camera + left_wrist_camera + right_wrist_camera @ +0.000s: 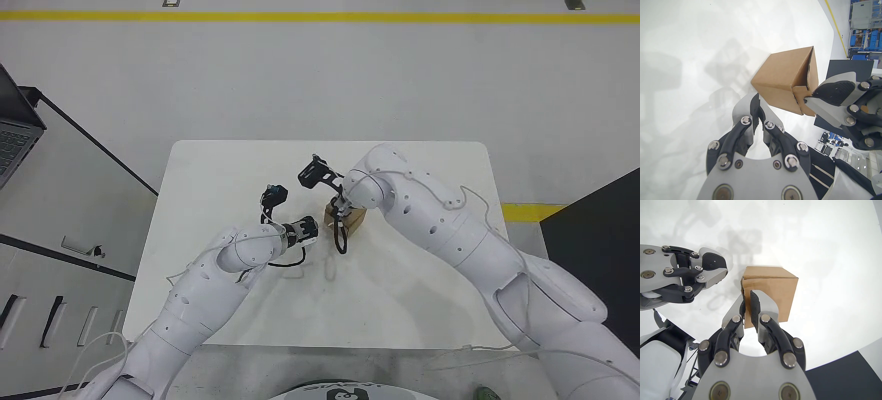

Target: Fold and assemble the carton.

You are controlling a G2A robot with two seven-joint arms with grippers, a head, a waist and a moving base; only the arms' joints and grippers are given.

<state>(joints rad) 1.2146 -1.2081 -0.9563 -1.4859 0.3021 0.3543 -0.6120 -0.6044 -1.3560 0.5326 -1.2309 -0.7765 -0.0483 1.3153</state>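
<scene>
Right gripper (749,299) is clamped on the carton (770,289), fingers pinching one cardboard wall at an open corner, one pad inside and one outside. Left gripper (757,108) sits just beside the box, apart from it; its fingers are drawn nearly together with nothing between them. In the top view the carton stands on the white table (420,300) a little right of the frame's centre, between the two wrists. Judged step: closing the last end, as the body is already squared into a cube. The next move probably calls for the right gripper to open and close again to work the loose flap while the left stays still beside the box. Carton: plain brown corrugated board, crisp folds on the closed faces; the gripped corner gapes, with a small tab standing out and a ragged edge along the seam.
</scene>
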